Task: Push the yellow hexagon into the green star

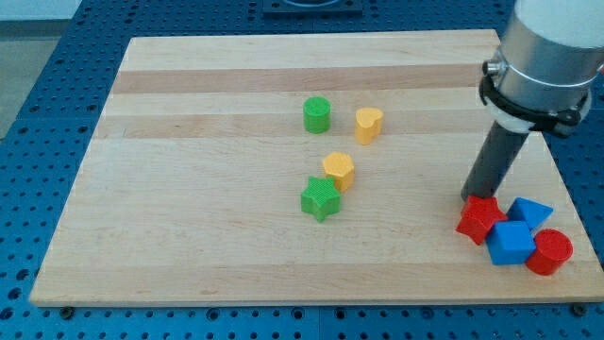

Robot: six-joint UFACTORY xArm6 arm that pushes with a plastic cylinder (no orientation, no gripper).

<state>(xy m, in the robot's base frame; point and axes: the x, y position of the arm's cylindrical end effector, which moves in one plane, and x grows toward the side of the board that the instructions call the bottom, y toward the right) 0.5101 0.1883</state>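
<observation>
The yellow hexagon [339, 170] lies near the middle of the wooden board, touching the upper right of the green star [320, 199]. My tip [469, 196] is far to the view's right of both, at the upper left edge of a red star [478, 220]. The dark rod rises from there toward the view's top right into the grey arm body.
A green cylinder [317, 115] and a yellow heart-shaped block [368, 124] sit above the hexagon. By the board's bottom right corner a blue cube [511, 243], a blue triangle [530, 212] and a red cylinder [550, 251] cluster with the red star. The board's right edge [566, 170] is close.
</observation>
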